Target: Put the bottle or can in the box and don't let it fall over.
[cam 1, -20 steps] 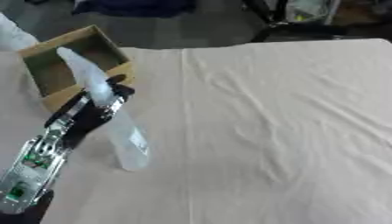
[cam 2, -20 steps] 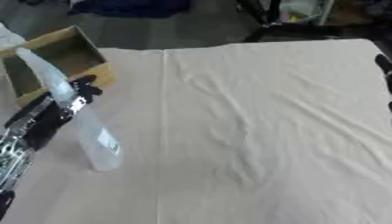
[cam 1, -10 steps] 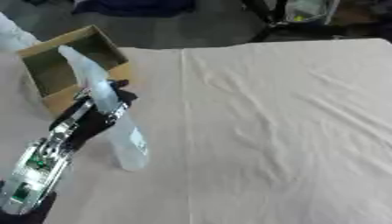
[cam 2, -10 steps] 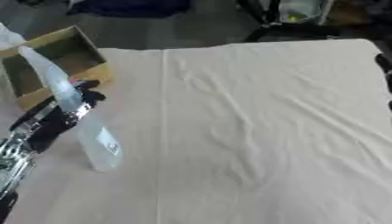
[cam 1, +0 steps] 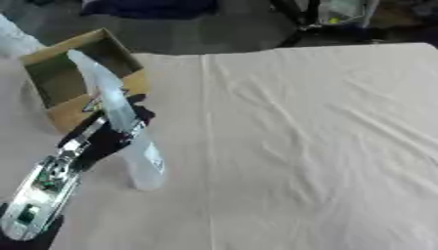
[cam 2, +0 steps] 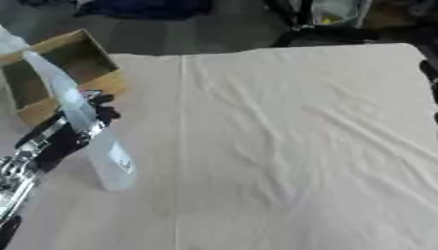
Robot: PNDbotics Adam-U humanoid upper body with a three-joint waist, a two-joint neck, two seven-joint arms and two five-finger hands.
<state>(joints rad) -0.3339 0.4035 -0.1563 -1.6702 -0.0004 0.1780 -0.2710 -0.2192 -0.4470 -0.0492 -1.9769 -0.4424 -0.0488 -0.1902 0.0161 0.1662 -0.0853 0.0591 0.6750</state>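
Gripping a tall clear plastic bottle [cam 1: 126, 128] partway up its body, the robot's left hand [cam 1: 109, 137] reaches in from the lower left corner, its dark fingers curled round the container. The bottle leans, its narrow top tipped toward the upper left and its base [cam 1: 145, 182] down near the cream cloth [cam 1: 308, 146] that covers the table; whether the base rests on the cloth or sits just above it cannot be told. A small pale label [cam 1: 155, 160] shows on the lower half of the bottle.

Just beyond the hand, at the table's far left corner, an open cardboard box [cam 1: 75, 77] lies askew with its brown walls up and its dark inside showing. The bottle's top overlaps the box's near wall in both views, but the bottle itself remains outside the box, on the near side of it. A white rounded object [cam 1: 17, 38] shows at the left edge beside the box and cannot be made out.

The silver and black forearm [cam 1: 43, 193] runs down to the lower left corner. At the right edge of the right eye view, a dark part of the right hand [cam 2: 430, 73] shows; whether its fingers are apart or together cannot be told. The cloth spreads in soft creases, with one long fold line [cam 1: 206, 146] running from far to near.
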